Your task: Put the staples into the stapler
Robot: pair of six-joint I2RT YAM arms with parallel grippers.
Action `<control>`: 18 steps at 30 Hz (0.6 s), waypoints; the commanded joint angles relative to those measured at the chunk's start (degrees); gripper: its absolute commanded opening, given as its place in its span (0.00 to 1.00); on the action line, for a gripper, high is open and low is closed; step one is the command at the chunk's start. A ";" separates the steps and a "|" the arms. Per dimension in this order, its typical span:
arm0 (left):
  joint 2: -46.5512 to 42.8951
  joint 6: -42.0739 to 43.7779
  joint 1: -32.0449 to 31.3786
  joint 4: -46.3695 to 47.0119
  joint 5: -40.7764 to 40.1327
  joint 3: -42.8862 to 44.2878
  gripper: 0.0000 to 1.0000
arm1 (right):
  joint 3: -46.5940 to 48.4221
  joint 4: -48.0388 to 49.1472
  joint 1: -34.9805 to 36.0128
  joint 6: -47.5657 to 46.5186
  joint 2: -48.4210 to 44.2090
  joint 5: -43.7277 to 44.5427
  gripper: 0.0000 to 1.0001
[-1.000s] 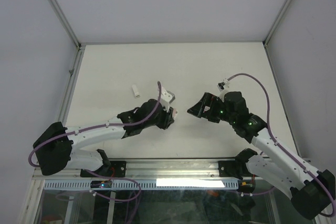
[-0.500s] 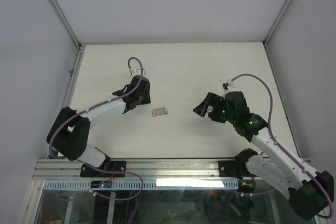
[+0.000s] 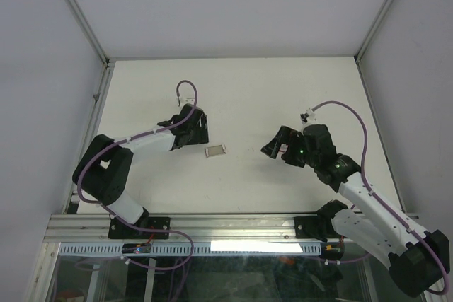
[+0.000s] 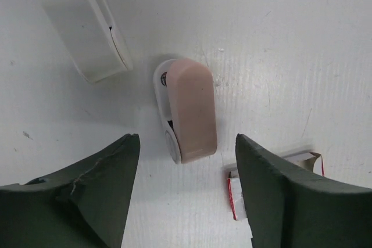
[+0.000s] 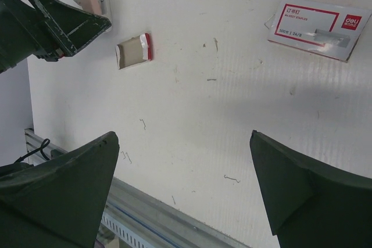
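Note:
The stapler (image 4: 187, 111) is small, pink on top and white below, and lies flat on the table. My left gripper (image 4: 186, 139) is open just above it, one finger on each side, not touching. In the top view my left gripper (image 3: 191, 131) hides the stapler. The staples (image 3: 215, 151) are a flat silvery-grey rectangle with a brownish rim and a red end. They lie right of the stapler, also in the right wrist view (image 5: 133, 50), and half hidden by a finger in the left wrist view (image 4: 235, 197). My right gripper (image 5: 183, 135) is open and empty above the table.
A white oblong piece (image 4: 81, 21) lies just beyond the stapler. The red-and-white cardboard box (image 5: 317, 22) lies flat near my right gripper (image 3: 277, 148). Loose bent staples (image 5: 231, 178) are scattered on the table. The metal front rail (image 5: 151, 213) runs along the near edge.
My left arm has swung from the table's middle to the back left over the stapler, leaving the staples in the open. My right gripper has hardly moved.

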 commanded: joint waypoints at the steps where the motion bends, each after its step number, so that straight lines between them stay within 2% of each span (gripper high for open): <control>1: -2.26 -0.44 0.63 2.61 1.55 1.98 0.75 | -0.41 2.12 -0.34 -1.02 -1.02 1.32 0.99; 4: -4.33 1.80 0.59 4.61 5.13 1.42 0.89 | -0.61 3.31 -0.31 -2.87 -0.72 0.67 0.99; 7: -6.77 4.89 0.66 7.99 12.18 0.78 0.98 | -0.22 5.63 -0.35 -6.30 0.48 -0.69 0.98; 13: -9.35 5.60 3.05 12.15 18.69 3.02 0.99 | 6.09 11.11 -0.47 -12.54 9.98 0.33 0.99; 18: -9.22 3.58 14.49 14.54 22.63 4.35 0.99 | 12.04 16.52 -6.06 -15.20 20.81 2.43 0.99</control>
